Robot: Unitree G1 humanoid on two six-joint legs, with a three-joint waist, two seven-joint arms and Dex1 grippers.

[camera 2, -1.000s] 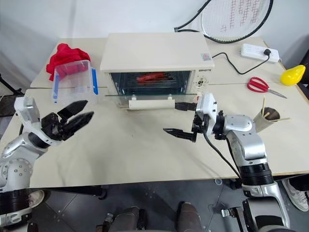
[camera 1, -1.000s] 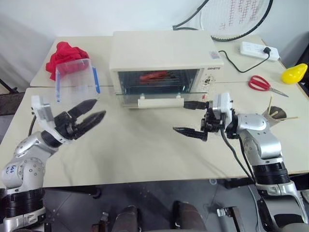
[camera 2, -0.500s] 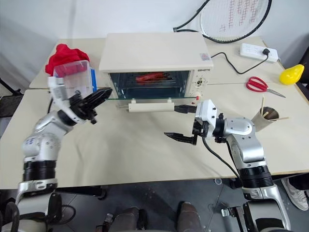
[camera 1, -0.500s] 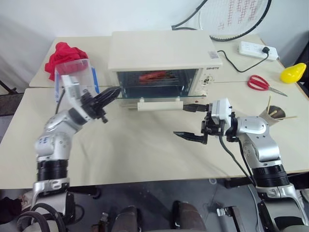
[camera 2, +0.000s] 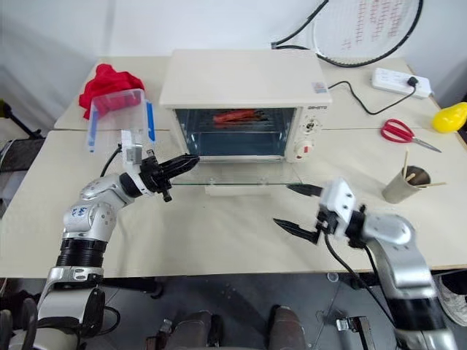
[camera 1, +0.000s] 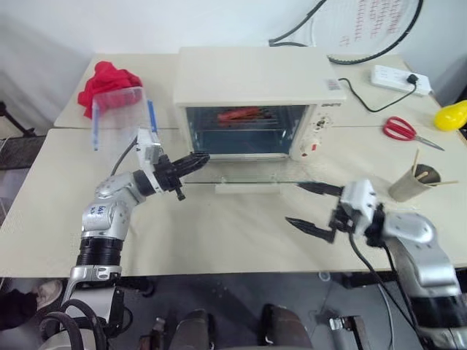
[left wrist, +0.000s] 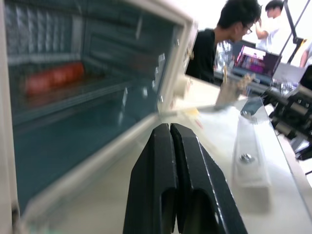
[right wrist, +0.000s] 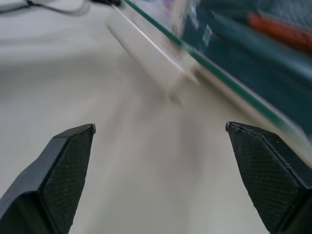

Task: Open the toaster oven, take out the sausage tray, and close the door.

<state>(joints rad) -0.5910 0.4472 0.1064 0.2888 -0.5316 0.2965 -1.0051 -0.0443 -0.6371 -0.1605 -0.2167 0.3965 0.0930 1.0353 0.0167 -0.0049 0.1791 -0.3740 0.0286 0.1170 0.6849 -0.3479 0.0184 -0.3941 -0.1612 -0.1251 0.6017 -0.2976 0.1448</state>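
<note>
The cream toaster oven (camera 1: 255, 76) stands mid-table with its glass door (camera 1: 252, 172) folded down flat, the bar handle (camera 1: 255, 188) at the front edge. Inside, on the rack, lies the sausage tray (camera 1: 238, 120) with a red sausage (left wrist: 51, 78) on it; most of the tray is hard to make out. My left gripper (camera 1: 205, 155) is shut on nothing, its tips over the door's left rear corner, pointing right across the front of the cavity. My right gripper (camera 1: 314, 207) hangs wide open above the table, just right of the handle and in front of the door's right end.
A clear plastic box with blue clips (camera 1: 120, 113) and a red cloth (camera 1: 109, 76) sit left of the oven. Red scissors (camera 1: 405, 130), a power strip (camera 1: 400, 79), a yellow object (camera 1: 451, 115) and a cup of sticks (camera 1: 412, 182) lie at right. People (left wrist: 214, 44) stand beyond the table.
My left gripper closed and swung right and forward to the door's left corner. My right gripper, still open, drew back and down from the door's right end. The camera shifted.
</note>
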